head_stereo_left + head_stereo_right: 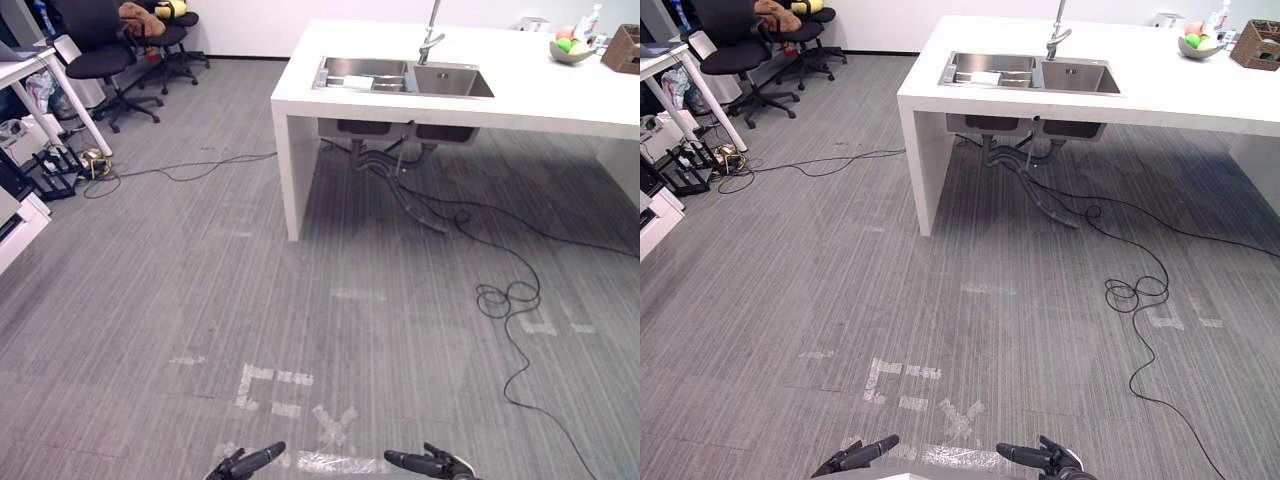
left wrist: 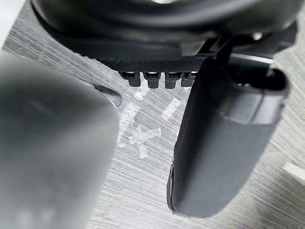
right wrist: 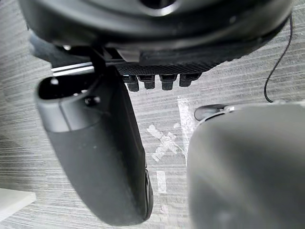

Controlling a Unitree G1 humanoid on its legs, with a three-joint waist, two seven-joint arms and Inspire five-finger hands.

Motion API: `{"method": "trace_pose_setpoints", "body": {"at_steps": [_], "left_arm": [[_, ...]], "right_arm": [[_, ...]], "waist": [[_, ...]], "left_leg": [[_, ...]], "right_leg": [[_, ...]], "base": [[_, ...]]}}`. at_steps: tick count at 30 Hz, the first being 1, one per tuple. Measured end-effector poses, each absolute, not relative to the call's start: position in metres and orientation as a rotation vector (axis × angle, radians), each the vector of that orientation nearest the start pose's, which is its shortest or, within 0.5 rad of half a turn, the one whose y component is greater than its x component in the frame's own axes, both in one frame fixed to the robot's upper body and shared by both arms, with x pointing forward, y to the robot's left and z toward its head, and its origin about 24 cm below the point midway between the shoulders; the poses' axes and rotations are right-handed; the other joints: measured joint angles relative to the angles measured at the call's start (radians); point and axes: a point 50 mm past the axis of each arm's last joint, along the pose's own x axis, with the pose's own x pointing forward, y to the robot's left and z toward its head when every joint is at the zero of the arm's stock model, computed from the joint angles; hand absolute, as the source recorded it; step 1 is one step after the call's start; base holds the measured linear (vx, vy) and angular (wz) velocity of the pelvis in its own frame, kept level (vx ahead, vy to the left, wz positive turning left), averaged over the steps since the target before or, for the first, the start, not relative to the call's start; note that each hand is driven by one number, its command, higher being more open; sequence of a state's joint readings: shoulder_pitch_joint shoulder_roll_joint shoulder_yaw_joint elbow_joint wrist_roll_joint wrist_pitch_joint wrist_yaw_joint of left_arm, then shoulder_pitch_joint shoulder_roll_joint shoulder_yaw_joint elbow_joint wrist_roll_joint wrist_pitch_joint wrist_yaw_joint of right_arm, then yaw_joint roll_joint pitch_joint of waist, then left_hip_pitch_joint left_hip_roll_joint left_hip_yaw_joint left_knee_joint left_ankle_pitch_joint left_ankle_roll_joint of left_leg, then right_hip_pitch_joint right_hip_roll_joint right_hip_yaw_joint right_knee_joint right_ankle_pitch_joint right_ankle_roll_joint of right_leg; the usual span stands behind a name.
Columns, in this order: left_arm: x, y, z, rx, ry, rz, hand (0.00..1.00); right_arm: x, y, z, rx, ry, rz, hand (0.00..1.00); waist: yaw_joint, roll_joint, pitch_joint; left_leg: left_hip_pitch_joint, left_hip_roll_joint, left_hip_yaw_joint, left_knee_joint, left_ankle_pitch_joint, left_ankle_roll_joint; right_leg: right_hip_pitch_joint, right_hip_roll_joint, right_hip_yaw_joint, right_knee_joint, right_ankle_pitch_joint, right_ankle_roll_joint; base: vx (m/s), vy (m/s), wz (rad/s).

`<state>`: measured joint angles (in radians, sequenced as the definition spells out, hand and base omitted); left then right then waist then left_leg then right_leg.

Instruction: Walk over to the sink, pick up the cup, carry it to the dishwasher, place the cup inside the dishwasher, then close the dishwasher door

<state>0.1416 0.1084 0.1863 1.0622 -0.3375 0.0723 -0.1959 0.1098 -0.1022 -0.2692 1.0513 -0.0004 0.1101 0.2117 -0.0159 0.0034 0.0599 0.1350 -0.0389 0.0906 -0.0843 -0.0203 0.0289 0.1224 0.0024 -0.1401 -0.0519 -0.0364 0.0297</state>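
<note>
**Step in hand:** the first one, the walk to the sink. Nothing has been picked up yet.

**Left hand** (image 1: 248,463): low at the near edge of the eye views, over the floor. Fingers (image 1: 268,456) released, lying nearly straight and pointing inward. It holds nothing.

**Right hand** (image 1: 428,463): low at the near edge, opposite the left. Fingers likewise relaxed and empty, with grey floor beneath them in its wrist view.

**Bench** (image 1: 540,100): white, well ahead and to the right, well apart from both hands.

**Sink** (image 1: 450,82): a steel double basin set into the bench's near-left part, with a tap (image 1: 430,40) standing behind it.

**Cup:** not clearly made out. A pale object (image 1: 357,82) lies in the left basin and may be the cup, but it is too small to tell.

**Other bench items:** a bowl of fruit (image 1: 570,50) and a brown basket (image 1: 624,50) at the far right end.

**Floor** (image 1: 200,260): grey, with white tape marks (image 1: 275,388) just ahead of the hands. Office chairs (image 1: 100,50) stand at the far left.

**Next move calls for:** walking forward and slightly right across the open floor to stop square to the basin side of the bench. It must stand near enough for one hand to reach down into the left basin, and the cup should be confirmed once it is close.
</note>
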Motion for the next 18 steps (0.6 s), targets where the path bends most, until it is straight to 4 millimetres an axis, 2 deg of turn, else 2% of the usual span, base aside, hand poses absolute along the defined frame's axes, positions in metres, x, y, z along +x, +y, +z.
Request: {"method": "trace_pose_setpoints", "body": {"at_steps": [4,7,11,13,16,18], "left_arm": [[0.065,0.204,-0.166,-0.438,1.155,0.279,1.0],[0.07,0.201,-0.166,-0.442,1.151,0.266,1.0],[0.073,0.199,-0.166,-0.451,1.165,0.248,1.0],[0.074,0.2,-0.165,-0.437,1.172,0.242,1.0],[0.075,0.2,-0.164,-0.427,1.16,0.238,1.0],[0.077,0.2,-0.164,-0.402,1.156,0.213,1.0]], "right_arm": [[0.07,-0.211,-0.165,0.201,1.226,-0.147,1.0],[0.072,-0.212,-0.164,0.198,1.218,-0.147,1.0],[0.074,-0.212,-0.164,0.197,1.208,-0.144,1.0],[0.072,-0.211,-0.164,0.203,1.208,-0.146,1.0],[0.068,-0.21,-0.165,0.206,1.215,-0.146,1.0],[0.064,-0.211,-0.165,0.209,1.224,-0.149,1.0]], "waist": [[-0.002,-0.004,0.003],[-0.002,-0.003,0.01],[-0.002,-0.007,0.013],[-0.003,-0.011,0.015],[-0.003,-0.014,0.021],[-0.003,-0.021,0.022]], "left_leg": [[0.006,-0.002,0.007,0.001,-0.006,-0.006],[0.003,0.001,0.015,0.024,-0.018,-0.016],[-0.007,-0.002,0.032,0.054,-0.033,0.001],[-0.005,-0.007,0.03,0.063,-0.037,0.006],[-0.002,-0.017,0.015,0.079,-0.045,0.018],[-0.004,-0.036,-0.006,0.091,-0.06,0.035]], "right_leg": [[-0.004,-0.003,0.009,0.006,-0.001,0.001],[-0.024,-0.006,0.01,0.055,-0.015,0.017],[-0.036,-0.01,0.01,0.074,-0.021,0.011],[-0.037,-0.018,0.004,0.092,-0.033,-0.005],[-0.055,-0.033,-0.005,0.165,-0.074,-0.007],[-0.098,-0.067,-0.024,0.297,-0.142,0.012]], "base": [[-0.03,-0.003,-0.09],[-0.04,-0.004,-0.09],[-0.04,0.007,-0.15],[-0.04,0.002,0.05],[-0.03,0.007,0.16],[-0.02,0.028,0.28]]}}
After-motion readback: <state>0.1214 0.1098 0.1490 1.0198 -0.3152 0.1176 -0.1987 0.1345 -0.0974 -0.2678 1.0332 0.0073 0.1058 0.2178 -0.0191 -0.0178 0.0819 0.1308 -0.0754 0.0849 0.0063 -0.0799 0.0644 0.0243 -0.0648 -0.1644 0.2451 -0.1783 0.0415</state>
